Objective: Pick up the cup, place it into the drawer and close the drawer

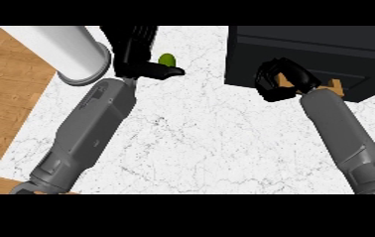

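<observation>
The white marble counter [190,132] holds a black drawer box [300,52] at its far right corner. A big white tube [73,52] stands at the far left edge.

The left hand [135,52] is up near the far edge, with its fingers straight and apart and its thumb sticking out to the right. A small green thing, which may be the cup [167,59], peeks out just beside this hand, close to the thumb. Most of it is hidden.

The right hand [282,80] sits at the front of the drawer box. Its fingers are curled in. A small tan piece [336,87] shows beside it, and I cannot tell if the hand holds it.
</observation>
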Controlling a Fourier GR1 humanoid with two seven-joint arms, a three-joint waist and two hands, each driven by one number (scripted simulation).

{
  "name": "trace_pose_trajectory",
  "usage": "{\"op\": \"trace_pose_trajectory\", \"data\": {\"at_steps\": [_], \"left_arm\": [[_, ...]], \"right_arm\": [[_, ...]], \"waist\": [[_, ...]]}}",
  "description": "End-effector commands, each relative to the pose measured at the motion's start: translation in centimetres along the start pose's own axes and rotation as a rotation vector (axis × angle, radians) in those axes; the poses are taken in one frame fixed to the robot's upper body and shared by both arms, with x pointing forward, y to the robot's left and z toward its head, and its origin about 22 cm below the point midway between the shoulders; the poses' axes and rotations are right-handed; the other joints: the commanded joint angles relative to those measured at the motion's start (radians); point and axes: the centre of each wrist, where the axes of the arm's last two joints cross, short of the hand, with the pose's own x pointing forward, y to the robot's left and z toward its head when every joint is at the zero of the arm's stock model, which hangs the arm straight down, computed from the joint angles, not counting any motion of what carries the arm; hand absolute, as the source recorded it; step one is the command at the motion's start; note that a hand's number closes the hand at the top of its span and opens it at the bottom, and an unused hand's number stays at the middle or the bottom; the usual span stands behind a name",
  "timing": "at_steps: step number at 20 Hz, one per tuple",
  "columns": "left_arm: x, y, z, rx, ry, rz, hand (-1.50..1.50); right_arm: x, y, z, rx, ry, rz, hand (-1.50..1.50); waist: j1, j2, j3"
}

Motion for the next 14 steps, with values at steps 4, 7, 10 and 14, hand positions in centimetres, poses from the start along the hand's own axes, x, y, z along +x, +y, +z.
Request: {"op": "trace_pose_trajectory", "data": {"at_steps": [4,7,10,14], "left_arm": [[0.9,1.0,0.0,-0.03,-0.009,0.014,-1.5],[0.4,1.2,0.6,-0.032,0.01,0.028,-1.5],[0.5,1.3,0.7,-0.039,0.011,0.034,-1.5],[0.3,1.2,0.9,-0.051,0.012,0.032,-1.5]], "right_arm": [[4.1,-8.8,0.1,-0.229,0.005,0.068,1.5],[4.1,-9.5,0.7,-0.234,0.004,0.05,1.5],[4.5,-10.1,1.0,-0.227,-0.016,0.033,1.5],[3.9,-9.7,1.3,-0.214,-0.015,0.016,1.5]], "waist": [[0.055,0.023,-0.008],[0.055,0.024,-0.009],[0.072,0.021,-0.009],[0.07,0.026,-0.007]]}}
